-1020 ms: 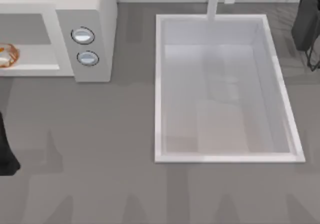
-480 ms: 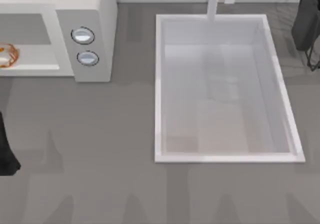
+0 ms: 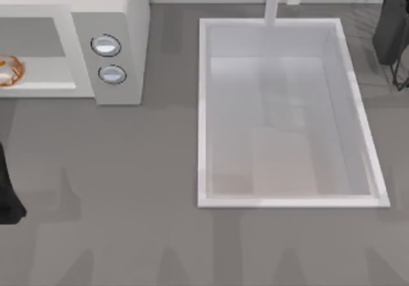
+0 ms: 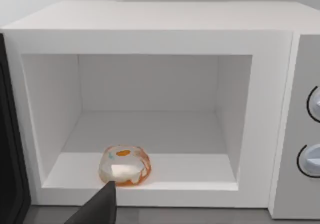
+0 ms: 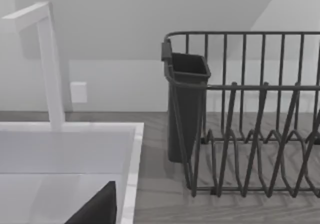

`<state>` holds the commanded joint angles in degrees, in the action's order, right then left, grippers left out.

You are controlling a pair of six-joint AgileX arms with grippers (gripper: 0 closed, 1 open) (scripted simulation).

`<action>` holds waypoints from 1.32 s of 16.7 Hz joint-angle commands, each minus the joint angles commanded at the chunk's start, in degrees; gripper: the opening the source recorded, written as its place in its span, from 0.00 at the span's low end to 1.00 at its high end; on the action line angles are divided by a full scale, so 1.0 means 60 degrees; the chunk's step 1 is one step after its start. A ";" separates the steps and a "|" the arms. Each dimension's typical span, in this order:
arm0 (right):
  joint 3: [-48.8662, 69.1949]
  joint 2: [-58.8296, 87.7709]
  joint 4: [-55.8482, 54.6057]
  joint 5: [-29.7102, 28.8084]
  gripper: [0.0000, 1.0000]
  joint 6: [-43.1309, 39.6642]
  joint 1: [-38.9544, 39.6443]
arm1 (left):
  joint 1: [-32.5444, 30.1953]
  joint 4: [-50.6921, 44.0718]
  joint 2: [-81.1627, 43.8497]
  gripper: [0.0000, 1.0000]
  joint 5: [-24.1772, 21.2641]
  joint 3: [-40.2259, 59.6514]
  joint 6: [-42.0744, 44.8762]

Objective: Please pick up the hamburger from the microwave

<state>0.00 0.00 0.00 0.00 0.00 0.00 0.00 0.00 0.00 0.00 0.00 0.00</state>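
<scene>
One white boxy microwave (image 3: 108, 36) stood at the top-left of the grey table (image 3: 128, 190), its door open and its light-grey cavity exposed. One small round pale, orange-marked hamburger with a glossy top (image 4: 124, 165) lay on the cavity floor, close to the front lip and toward the cavity's left wall as the left wrist view showed it; in the top view it sat at the picture's far left edge (image 3: 9, 70). Bare cavity floor lay behind the hamburger and to its right. Two round silvery-blue knobs (image 3: 106, 45) were counted on the microwave's side panel, one above the other. One large white rectangular sink basin (image 3: 203, 107) occupied the centre and right of the table, with one white faucet post (image 3: 273, 1) at its far rim. A broad strip of bare grey surface separated microwave and sink, and more open table lay in front of both. One dark wire dish rack (image 5: 260, 134) with one dark utensil holder (image 5: 185, 103) stood beside the sink's right side. The left gripper (image 4: 100, 206) was just in front of the microwave opening, one dark fingertip showing just below the hamburger in the left wrist view; whether its fingers were wide or narrow could not be told. The right gripper (image 5: 97, 206) was well short of the sink's far right corner and the rack, facing them from the near side; its opening likewise could not be told.
</scene>
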 joint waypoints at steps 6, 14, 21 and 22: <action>0.0000 0.0000 0.0000 0.0000 1.00 0.0000 0.0000 | 0.0075 0.0438 -0.0923 1.00 -0.0086 0.0352 0.0034; 0.0000 0.0000 0.0000 0.0000 1.00 0.0000 0.0000 | 0.0528 0.3099 -0.6535 1.00 -0.0609 0.2492 0.0239; 0.0000 0.0000 0.0000 0.0000 1.00 0.0000 0.0000 | 0.1081 0.6345 -1.3389 1.00 -0.1248 0.5102 0.0489; 0.0000 0.0000 0.0000 0.0000 1.00 0.0000 0.0000 | 0.1161 0.6814 -1.4380 1.00 -0.1340 0.5479 0.0525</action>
<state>0.00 0.00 0.00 0.00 0.00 0.00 6.96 40.88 -86.28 -8.04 32.87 3.15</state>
